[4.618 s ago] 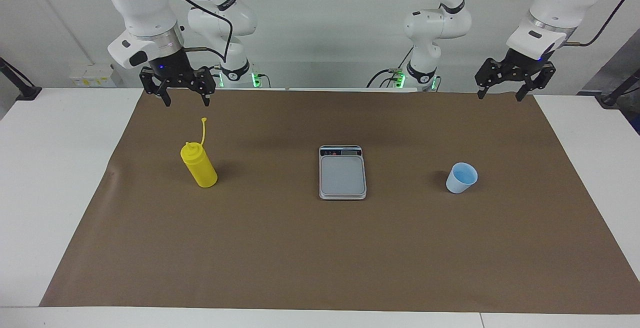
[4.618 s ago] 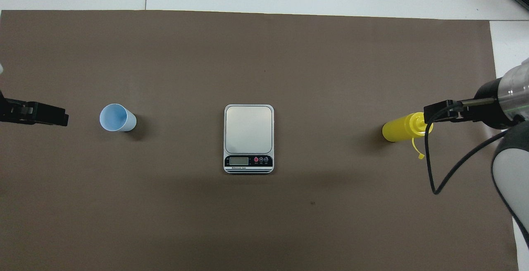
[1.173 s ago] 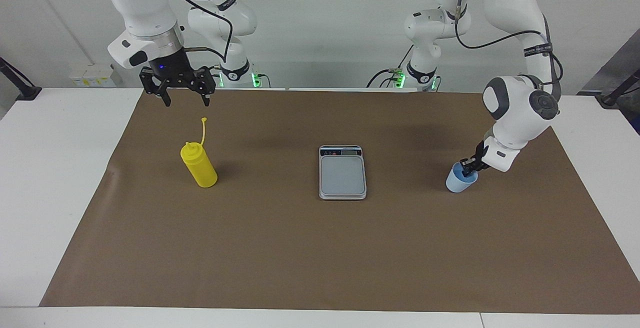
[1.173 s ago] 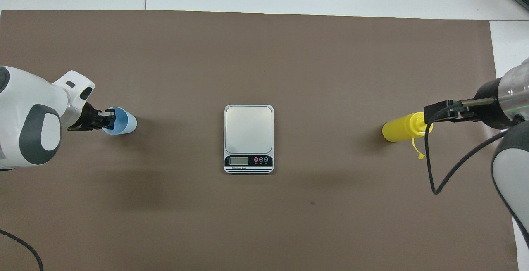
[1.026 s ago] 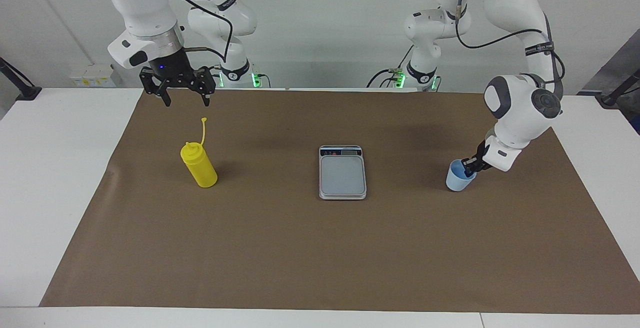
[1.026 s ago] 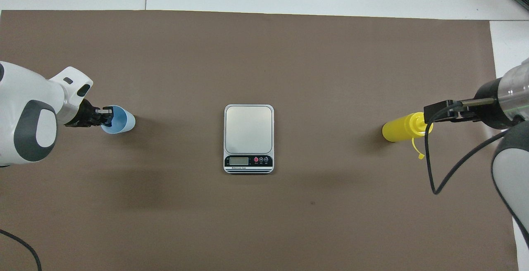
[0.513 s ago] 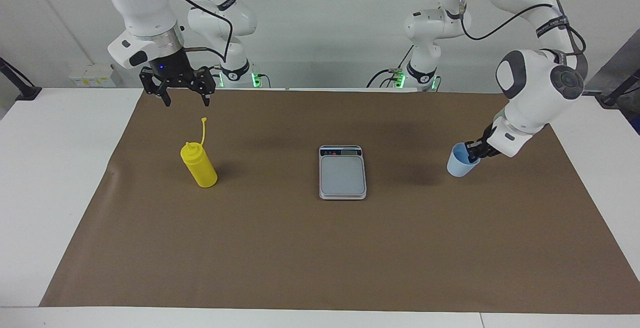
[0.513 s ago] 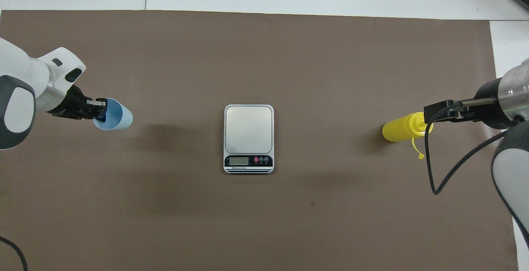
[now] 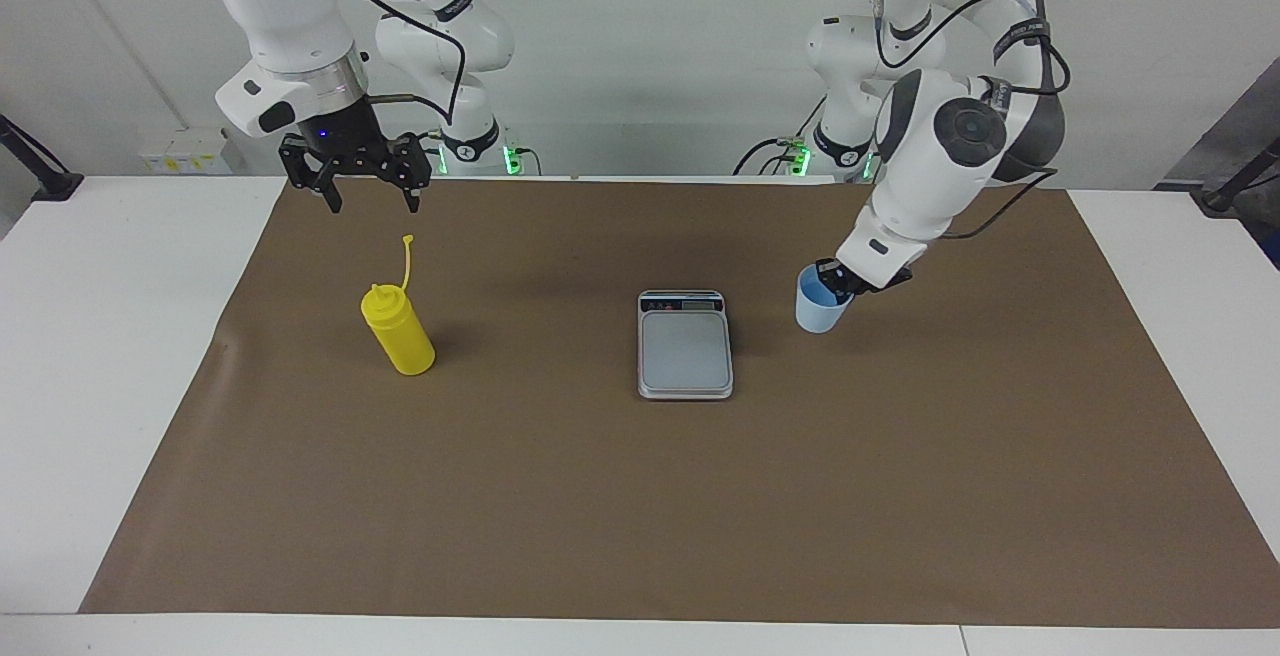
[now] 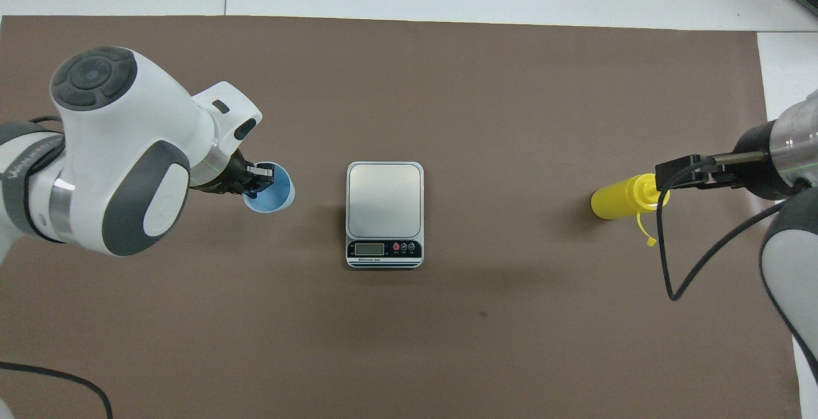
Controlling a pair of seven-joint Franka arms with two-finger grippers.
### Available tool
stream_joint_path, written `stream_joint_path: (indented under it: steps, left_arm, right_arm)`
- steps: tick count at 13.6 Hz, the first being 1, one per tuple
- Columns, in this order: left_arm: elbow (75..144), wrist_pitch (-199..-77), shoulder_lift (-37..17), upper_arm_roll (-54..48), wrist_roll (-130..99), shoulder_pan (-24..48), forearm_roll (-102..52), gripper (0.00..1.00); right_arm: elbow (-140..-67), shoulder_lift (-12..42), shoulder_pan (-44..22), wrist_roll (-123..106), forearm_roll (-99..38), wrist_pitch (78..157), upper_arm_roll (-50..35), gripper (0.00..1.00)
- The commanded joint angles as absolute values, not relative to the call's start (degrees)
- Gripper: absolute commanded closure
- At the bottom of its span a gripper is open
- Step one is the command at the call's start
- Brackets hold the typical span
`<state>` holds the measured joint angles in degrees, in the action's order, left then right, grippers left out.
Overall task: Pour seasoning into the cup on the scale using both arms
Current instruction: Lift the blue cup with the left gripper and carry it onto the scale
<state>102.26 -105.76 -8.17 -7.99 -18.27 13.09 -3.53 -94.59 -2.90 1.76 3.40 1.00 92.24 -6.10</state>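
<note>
The light-blue cup (image 9: 815,314) (image 10: 278,202) hangs upright in the air over the mat, just beside the scale on the left arm's side. My left gripper (image 9: 836,281) (image 10: 261,177) is shut on the cup's rim wall, one finger inside it. The silver-grey scale (image 9: 685,348) (image 10: 385,198) lies mid-table with a bare plate. The yellow seasoning bottle (image 9: 400,336) (image 10: 617,199) stands upright toward the right arm's end, its cap strap sticking up. My right gripper (image 9: 372,198) hangs open in the air above it, apart from it, and waits.
A brown mat (image 9: 640,496) covers most of the white table (image 9: 120,336). The right arm's black cable (image 10: 664,259) loops down near the bottle. The left arm's bulky wrist (image 10: 121,157) stands over the mat beside the cup.
My left gripper has lifted the cup off the mat and carried it across to the scale's side. The right arm, bottle and scale have not moved.
</note>
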Motion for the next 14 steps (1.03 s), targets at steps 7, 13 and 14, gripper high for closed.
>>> stream_joint_path:
  steps: [7,13,14]
  left_arm:
    - [101.34,-118.12,-15.11,-7.12,-34.35,25.57,-1.76,1.00]
    - [96.50,-119.35,-19.77,-7.12,-38.41,27.42,0.44,1.00]
    - [96.50,-120.05,-20.21,-7.21,-38.41,27.42,0.53,1.00]
  right_arm:
    - [-96.15,-4.22,2.37,4.48,-0.35,92.81,-6.33,0.00]
    - [-96.15,-4.22,2.37,4.48,-0.35,92.81,-6.33,0.00]
    - [-96.15,-4.22,2.37,4.48,-0.35,92.81,-6.33,0.00]
